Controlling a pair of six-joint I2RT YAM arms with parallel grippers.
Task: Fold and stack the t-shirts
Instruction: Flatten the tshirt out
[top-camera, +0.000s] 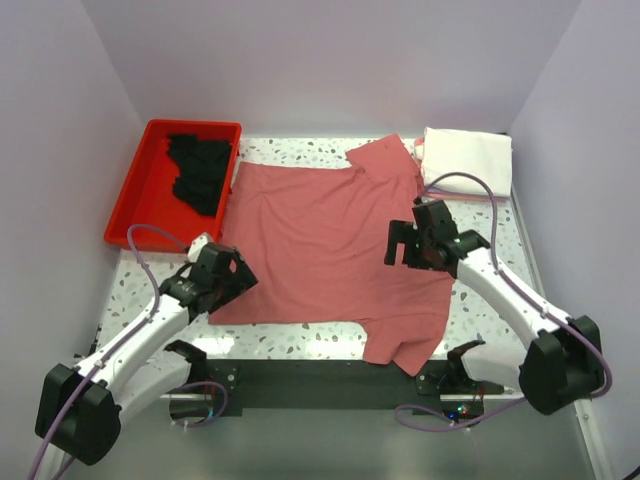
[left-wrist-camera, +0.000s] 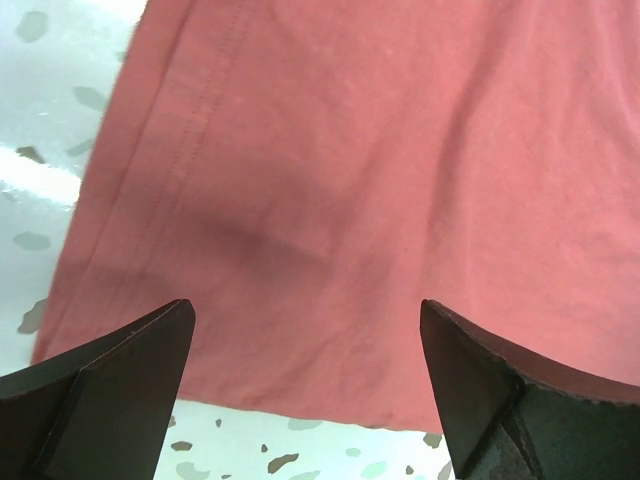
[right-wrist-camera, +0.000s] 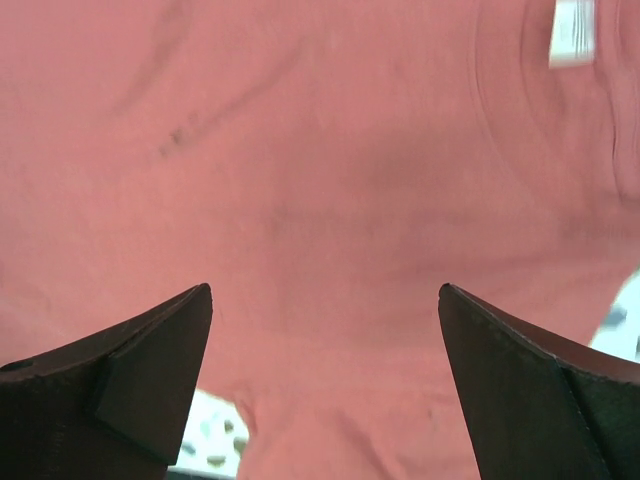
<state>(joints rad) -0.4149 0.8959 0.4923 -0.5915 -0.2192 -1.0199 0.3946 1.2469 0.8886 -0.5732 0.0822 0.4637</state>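
Speckled table bears a rose t-shirt; left gripper and right gripper spread.

A rose shirt fills nearly the whole view, softly creased, with its small white tag at the top right. The right claw hangs over it, fingers spread wide, holding nothing. Speckled bench shows at the lower left.

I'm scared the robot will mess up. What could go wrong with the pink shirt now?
The left gripper hangs open over the hem of the rose shirt; it might pinch only one layer. The near sleeve reaches the near edge of the table and could bunch up or slip off.
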